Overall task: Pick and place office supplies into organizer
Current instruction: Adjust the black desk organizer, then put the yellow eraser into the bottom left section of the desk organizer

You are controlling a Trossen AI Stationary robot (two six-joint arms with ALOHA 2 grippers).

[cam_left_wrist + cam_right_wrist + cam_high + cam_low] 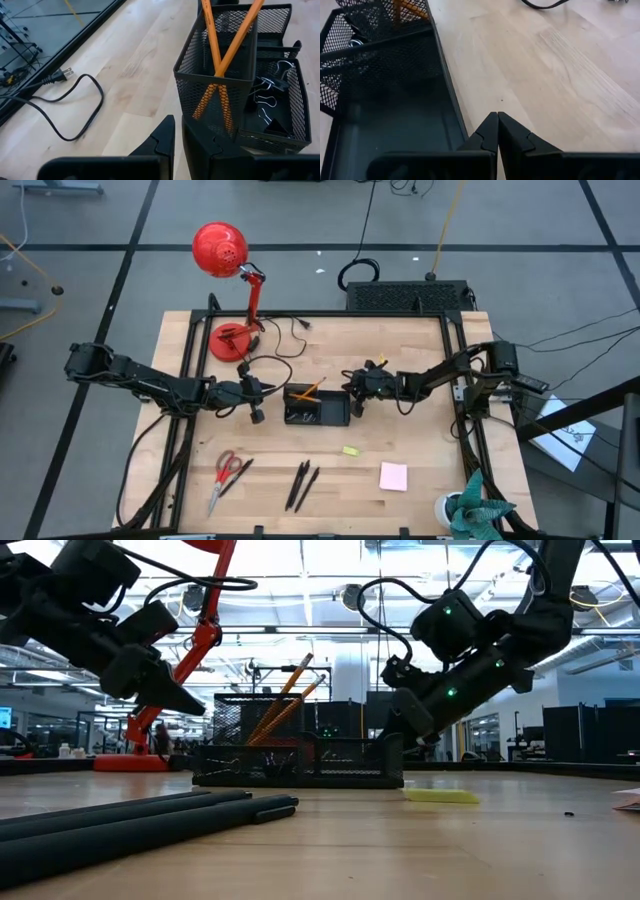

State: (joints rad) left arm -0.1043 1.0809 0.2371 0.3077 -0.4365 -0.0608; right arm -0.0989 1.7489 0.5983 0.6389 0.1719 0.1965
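The black mesh organizer (pixel 316 408) stands mid-table with two orange pencils (pixel 220 45) leaning in its cup and black clips (pixel 267 97) in a side compartment. Just off its left end my left gripper (pixel 257 415) is shut to a thin slit, with nothing in it. My right gripper (pixel 497 120) is shut and empty behind the organizer's back wall, near its right corner. Red-handled scissors (pixel 226 478), black pens (pixel 302 483), a small yellow piece (pixel 350 450) and a pink sticky-note pad (pixel 393 476) lie flat on the near half of the table. My right gripper slants down from the table's right, its shut fingertips close to the outer side of the organizer's back wall, near the right corner. Whether they touch it, I cannot tell. My left gripper shows no contact with the organizer.
A red desk lamp (pixel 230 290) stands at the far left, its cord and plug (pixel 60 75) lying on the wood behind my left gripper. A black box with cables (pixel 408 295) sits past the far edge. A teal and white object (pixel 470 515) is at the near right corner.
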